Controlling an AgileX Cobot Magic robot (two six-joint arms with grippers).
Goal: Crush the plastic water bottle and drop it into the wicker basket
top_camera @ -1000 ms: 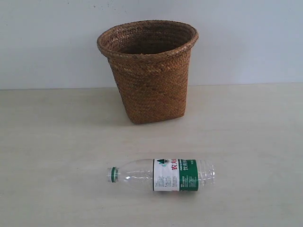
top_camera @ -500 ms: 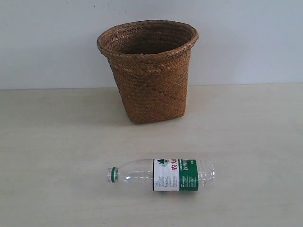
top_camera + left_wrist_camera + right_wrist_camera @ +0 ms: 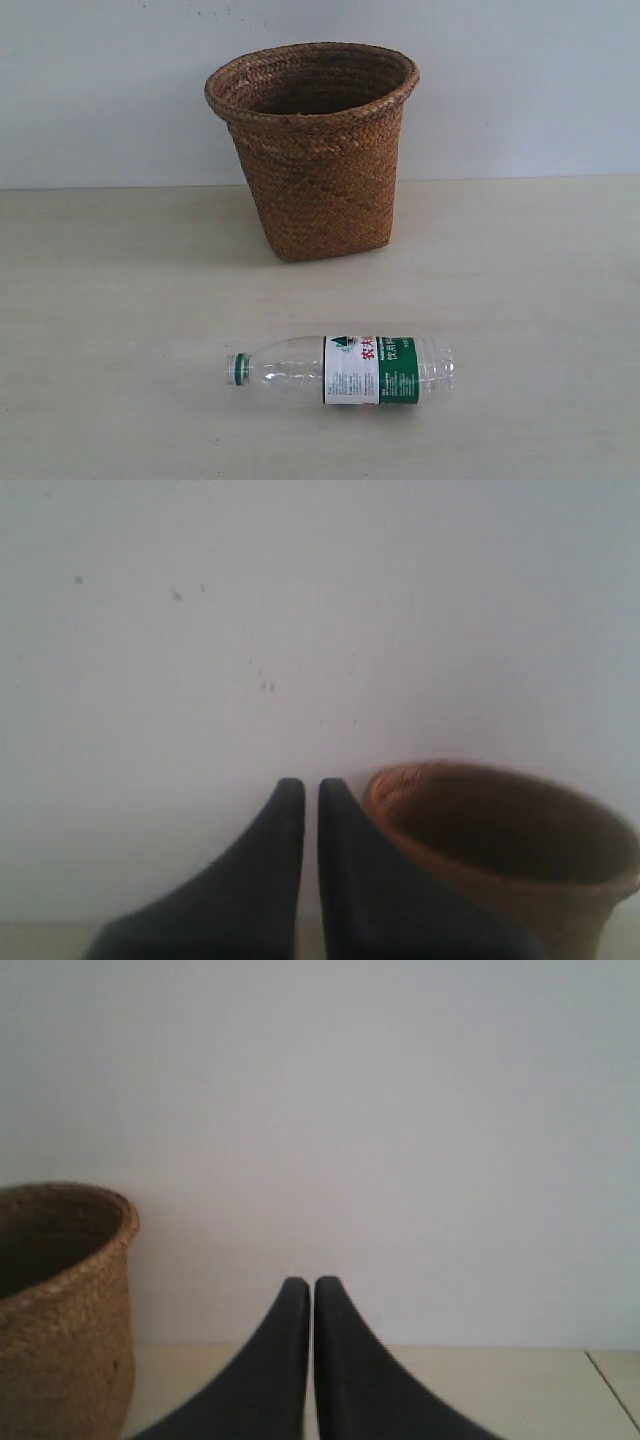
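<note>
The plastic water bottle [image 3: 345, 370] lies on its side on the pale table, green cap pointing left, green-and-white label around its middle. Behind it stands the tall brown wicker basket [image 3: 315, 150], upright against the white wall. Neither arm shows in the exterior view. In the left wrist view my left gripper [image 3: 303, 785] is shut with nothing between its dark fingers, and the basket's rim [image 3: 500, 825] appears beside it. My right gripper [image 3: 305, 1283] is also shut and empty, with the basket [image 3: 60, 1300] off to one side. The bottle is out of both wrist views.
A white wall [image 3: 520, 80] rises behind the table [image 3: 120, 320]. The table's far edge meets the wall just behind the basket.
</note>
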